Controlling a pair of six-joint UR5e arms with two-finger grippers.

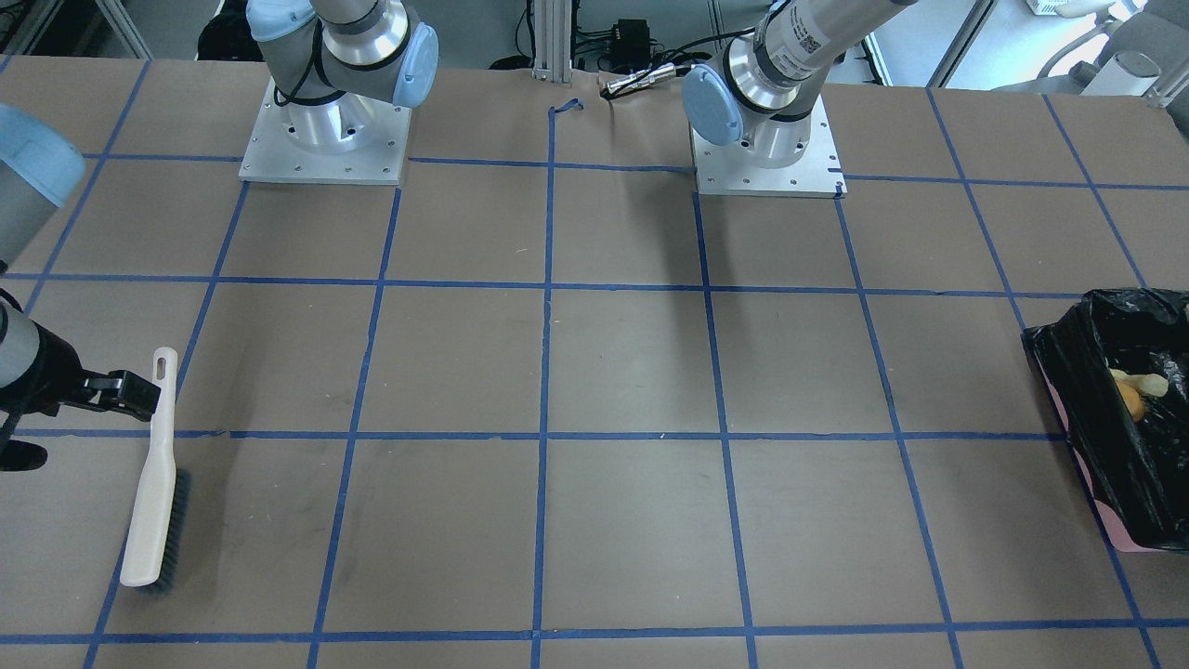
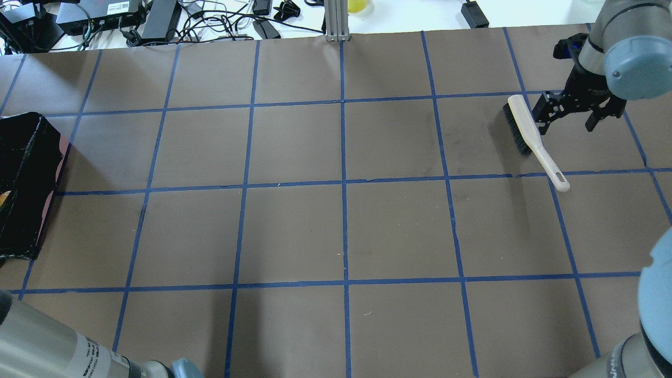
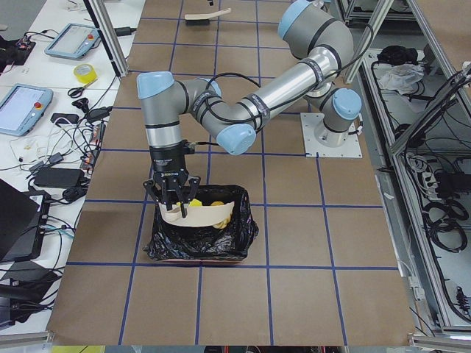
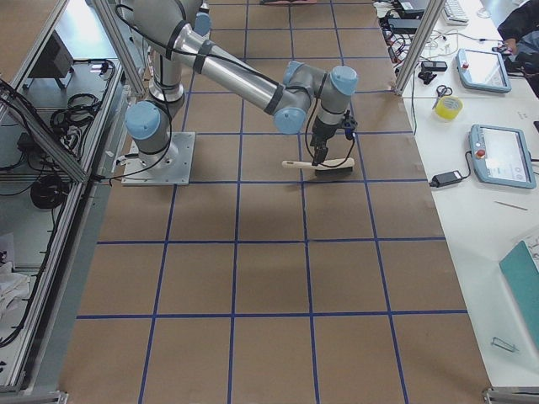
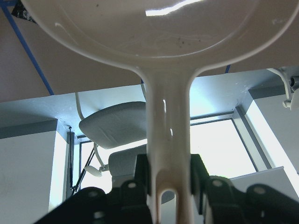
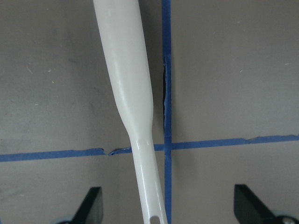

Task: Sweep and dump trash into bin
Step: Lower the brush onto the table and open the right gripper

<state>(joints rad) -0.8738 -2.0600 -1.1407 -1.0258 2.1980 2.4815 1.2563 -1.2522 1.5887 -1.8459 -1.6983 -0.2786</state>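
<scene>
Left gripper (image 5: 170,179), clamped on the dustpan (image 3: 202,215) handle, tips the pan at an angle into the bin (image 3: 246,224) at the left end of the table (image 2: 294,231). Trash (image 1: 1131,390) lies inside. Far right, the right gripper (image 6: 168,205) spreads wide over the flat-lying brush (image 2: 526,128), whose handle points toward the robot.

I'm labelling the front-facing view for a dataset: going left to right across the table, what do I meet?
The brush → right arm's base plate → left arm's base plate → bin.
</scene>
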